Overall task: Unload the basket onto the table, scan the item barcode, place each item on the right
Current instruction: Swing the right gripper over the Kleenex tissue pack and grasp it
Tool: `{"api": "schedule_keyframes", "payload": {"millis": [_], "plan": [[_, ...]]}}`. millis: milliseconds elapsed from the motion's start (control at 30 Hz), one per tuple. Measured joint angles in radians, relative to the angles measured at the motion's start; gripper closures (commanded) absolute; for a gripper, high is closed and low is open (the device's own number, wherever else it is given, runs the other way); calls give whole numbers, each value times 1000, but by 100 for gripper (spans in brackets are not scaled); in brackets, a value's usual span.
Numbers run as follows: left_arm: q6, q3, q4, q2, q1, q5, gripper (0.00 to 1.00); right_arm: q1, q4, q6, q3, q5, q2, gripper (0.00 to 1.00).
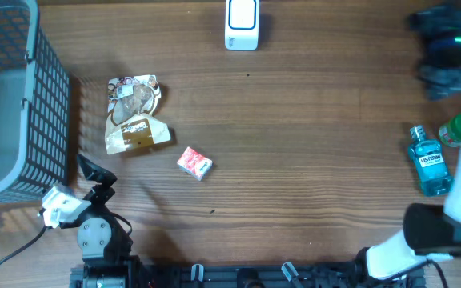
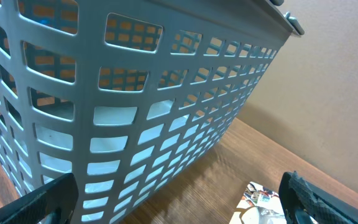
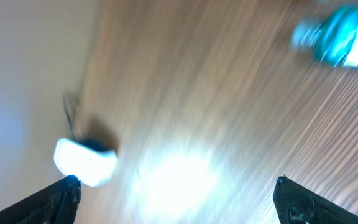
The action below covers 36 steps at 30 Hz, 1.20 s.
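1. The right gripper (image 1: pixel 441 50) hangs over the table's far right corner. Its jaws are spread wide, and the wrist view shows only bare wood between its fingertips (image 3: pixel 61 199).
2. The bottle (image 1: pixel 431 163) of blue mouthwash lies flat on the table (image 1: pixel 310 144) at the right edge, cap pointing away from the robot. It is well apart from that gripper, nearer the robot, just beside the right arm.
3. A green item (image 1: pixel 454 130) sits by the bottle's cap, half hidden by the arm; I cannot tell what it is.
4. The white scanner (image 1: pixel 241 24) stands at the middle of the far edge, well left of the right gripper. The right wrist view is blurred, and the pale blob low on its left is probably the scanner.
5. The left gripper (image 1: pixel 94 171) is at the near left, jaws wide and empty, facing the basket (image 1: pixel 14 104) wall.
6. A bag (image 1: pixel 134 116) and a red box (image 1: pixel 194 162) lie right of the basket, near each other but apart.
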Motion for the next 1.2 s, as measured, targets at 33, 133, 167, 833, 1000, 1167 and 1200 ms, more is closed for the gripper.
{"api": "schedule_keyframes", "payload": {"millis": [33,133,167,833,1000,1167,1200], "plan": [[0,0,0,0,0,0,0,68,3,40,-18,-9,29,0],[0,0,0,0,0,0,0,307,33,138,-64,-68,147,0],[0,0,0,0,0,0,0,377,38,165,-66,-77,186,0],[0,0,0,0,0,0,0,885,230,417,-76,-195,610,0],[0,0,0,0,0,0,0,902,235,332,-77,-180,662,0],[0,0,0,0,0,0,0,937,256,320,-77,-169,662,0],[0,0,0,0,0,0,0,944,256,321,-77,-169,662,0]]}}
